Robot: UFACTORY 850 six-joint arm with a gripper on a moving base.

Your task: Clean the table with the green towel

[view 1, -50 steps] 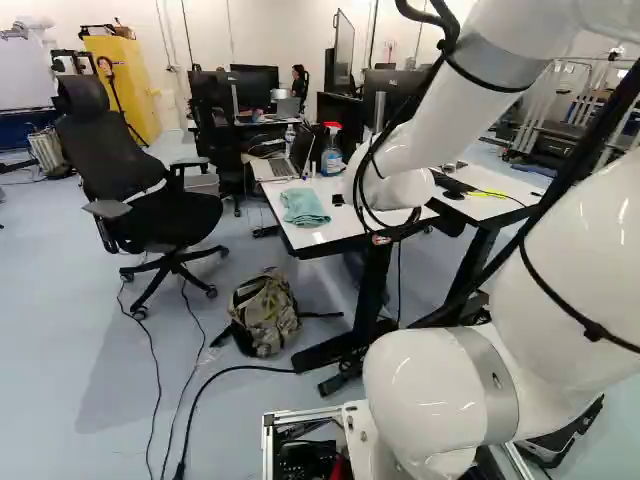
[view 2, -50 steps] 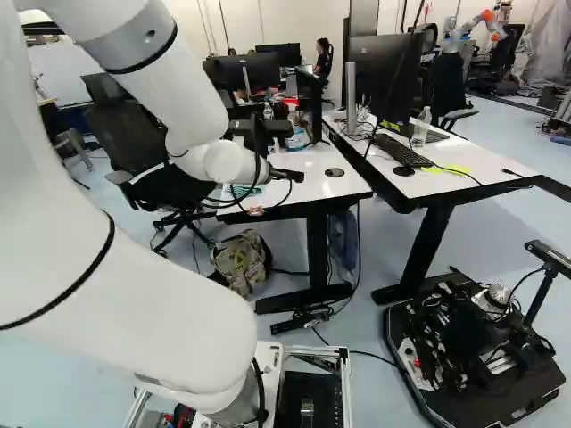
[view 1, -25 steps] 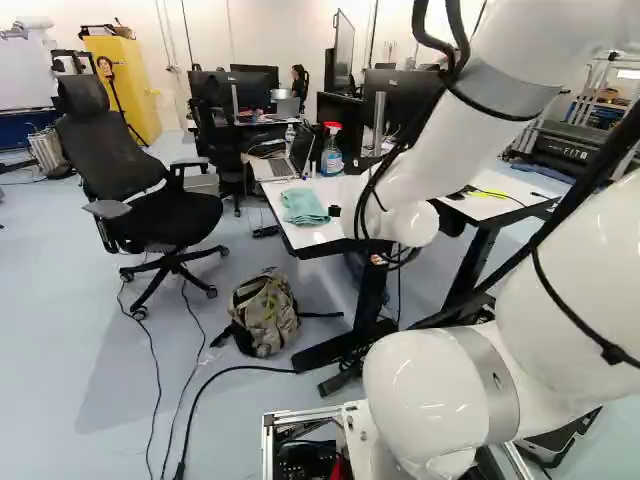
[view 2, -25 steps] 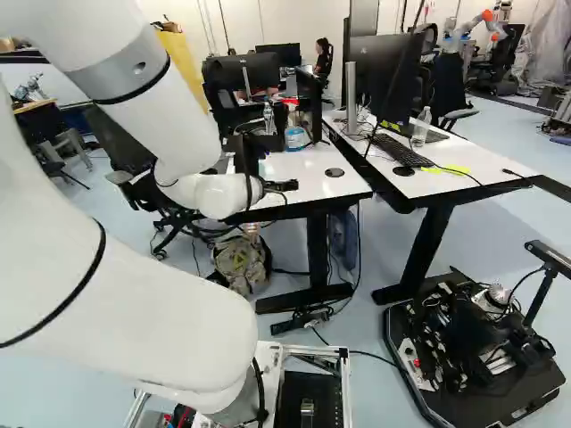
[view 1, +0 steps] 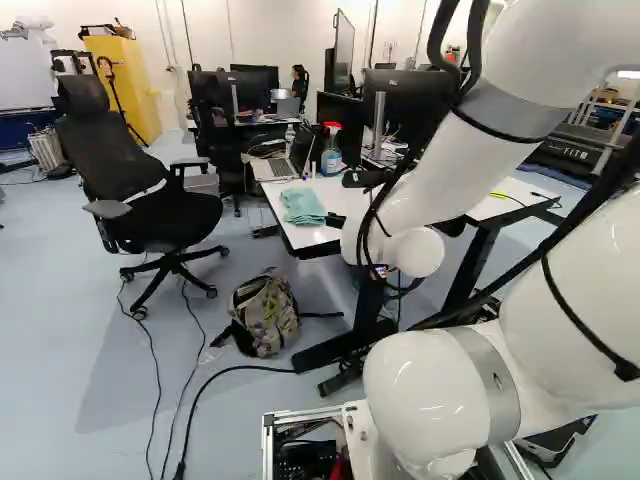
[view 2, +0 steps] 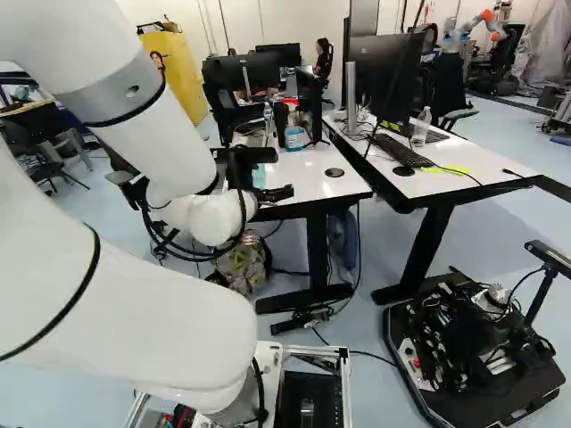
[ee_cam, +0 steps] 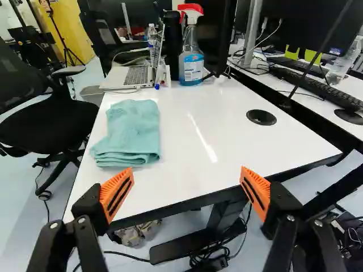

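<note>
My gripper [ee_cam: 187, 195] is standing wide apart, holding nothing. The green towel [ee_cam: 129, 134] is lying folded on the bench [ee_cam: 195, 141], ahead of me and off to one side. I am expecting soft, light, limp cloth, so I am favouring a deep pinch on its thick nearer fold.

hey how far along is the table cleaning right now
Apparently just the approach is done: the end effector hangs open by the near edge of the table. Nothing is in hand. The green towel lies folded on the table, short of the laptop. Gripping it and wiping seem left.
</note>
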